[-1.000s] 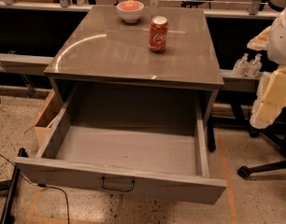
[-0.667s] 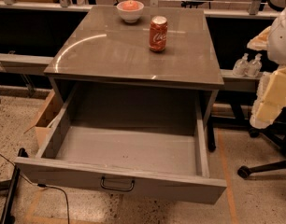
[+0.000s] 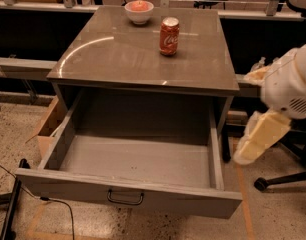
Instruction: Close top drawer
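Observation:
The top drawer (image 3: 128, 156) is pulled far out of the grey cabinet and its inside is bare. Its flat grey front panel (image 3: 68, 186) faces me at the bottom of the view, with a small dark loop handle (image 3: 125, 198) at its centre. My gripper (image 3: 257, 138), a cream-coloured part hanging from the white arm (image 3: 293, 84), is at the right, just outside the drawer's right side wall and above the floor. It touches nothing.
On the cabinet top (image 3: 118, 54) stand a red cola can (image 3: 169, 36) and a white bowl (image 3: 139, 11). A cardboard box (image 3: 47, 129) sits on the floor at the left of the drawer. An office chair base (image 3: 288, 176) is at the right, and a cable (image 3: 53, 204) lies on the floor.
My arm and gripper have moved down and left, closer to the drawer's right side. The drawer has not moved.

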You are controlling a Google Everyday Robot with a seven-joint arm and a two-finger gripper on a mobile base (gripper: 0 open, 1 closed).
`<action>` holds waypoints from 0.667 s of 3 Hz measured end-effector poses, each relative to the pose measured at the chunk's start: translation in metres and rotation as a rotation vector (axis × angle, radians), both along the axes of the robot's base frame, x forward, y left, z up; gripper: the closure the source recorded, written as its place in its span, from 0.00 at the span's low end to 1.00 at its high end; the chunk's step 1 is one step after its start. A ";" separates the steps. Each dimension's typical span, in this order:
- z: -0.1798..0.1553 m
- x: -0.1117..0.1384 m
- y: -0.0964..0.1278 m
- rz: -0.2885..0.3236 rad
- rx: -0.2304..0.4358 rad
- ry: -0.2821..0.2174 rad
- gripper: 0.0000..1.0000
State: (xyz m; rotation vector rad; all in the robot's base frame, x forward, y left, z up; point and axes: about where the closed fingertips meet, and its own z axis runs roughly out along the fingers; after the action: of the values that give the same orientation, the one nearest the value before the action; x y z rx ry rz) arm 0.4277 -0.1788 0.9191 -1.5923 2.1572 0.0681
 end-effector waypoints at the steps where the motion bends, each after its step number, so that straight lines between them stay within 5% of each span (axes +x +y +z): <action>1: -0.038 0.001 0.033 -0.001 0.102 -0.012 0.00; 2: -0.072 -0.001 0.058 -0.015 0.184 -0.007 0.18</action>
State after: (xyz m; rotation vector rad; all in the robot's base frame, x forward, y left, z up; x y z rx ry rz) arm 0.4270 -0.1211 0.8474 -1.4698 2.0913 0.2483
